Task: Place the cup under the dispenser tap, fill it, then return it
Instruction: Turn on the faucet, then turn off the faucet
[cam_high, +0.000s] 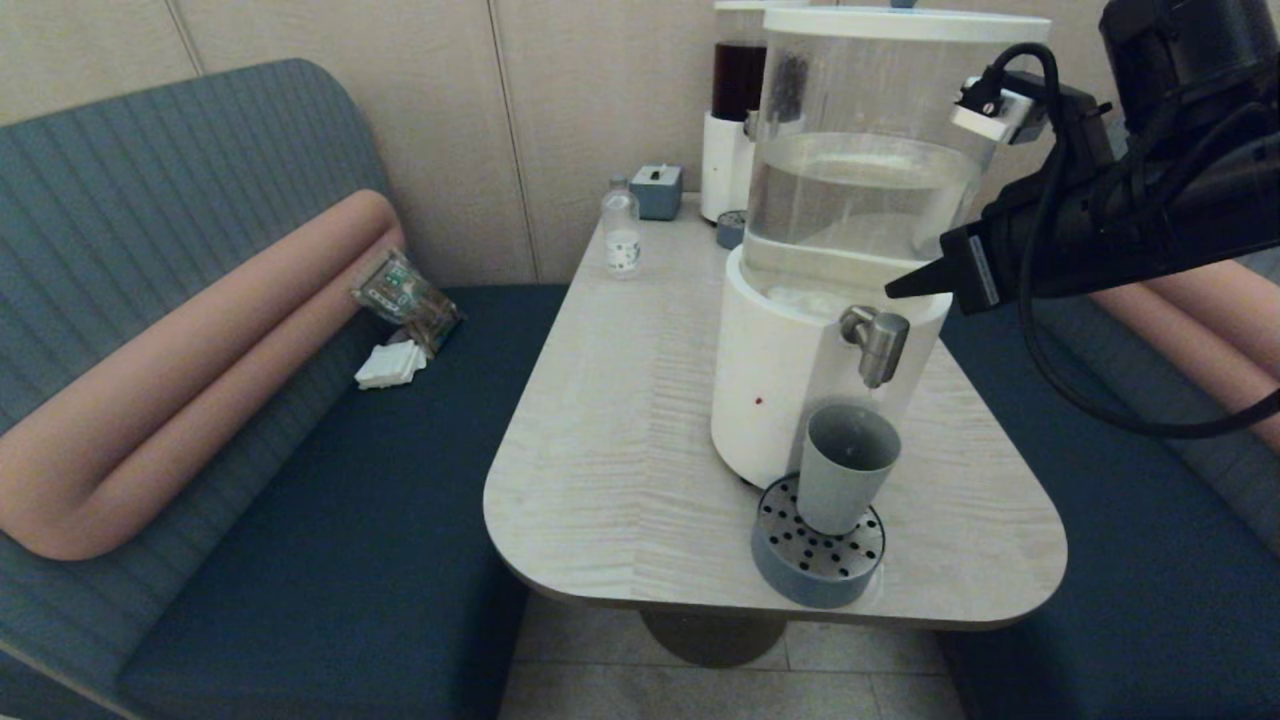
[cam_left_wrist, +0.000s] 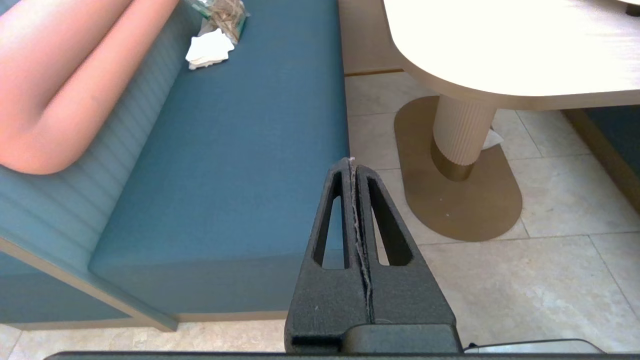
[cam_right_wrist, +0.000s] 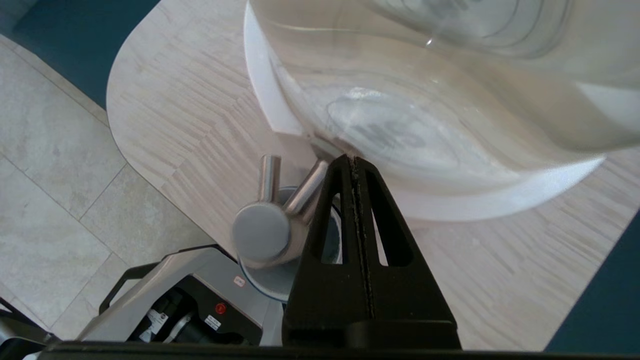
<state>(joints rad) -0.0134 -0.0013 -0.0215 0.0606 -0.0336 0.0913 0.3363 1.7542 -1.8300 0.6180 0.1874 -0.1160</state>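
Perforated tray (cam_high: 818, 565), near edge of the surface (cam_high: 620, 440): carries the cup (cam_high: 845, 468), upright, directly below the dispenser tap (cam_high: 877, 342). Right end effector (cam_high: 900, 288): fingers pressed together, holding nothing, just right of and above the tap. Left end effector (cam_left_wrist: 352, 165): fingers together, parked low over the bench seat (cam_left_wrist: 240, 150), left of the surface.

Right arm reaches in from the right, raised; right hand (cam_high: 893, 291) fingers pressed together, empty, tip just above and beside the dispenser tap (cam_high: 877, 342). Left hand (cam_left_wrist: 352, 162) closed, empty, parked low, well clear of the dispenser tap.
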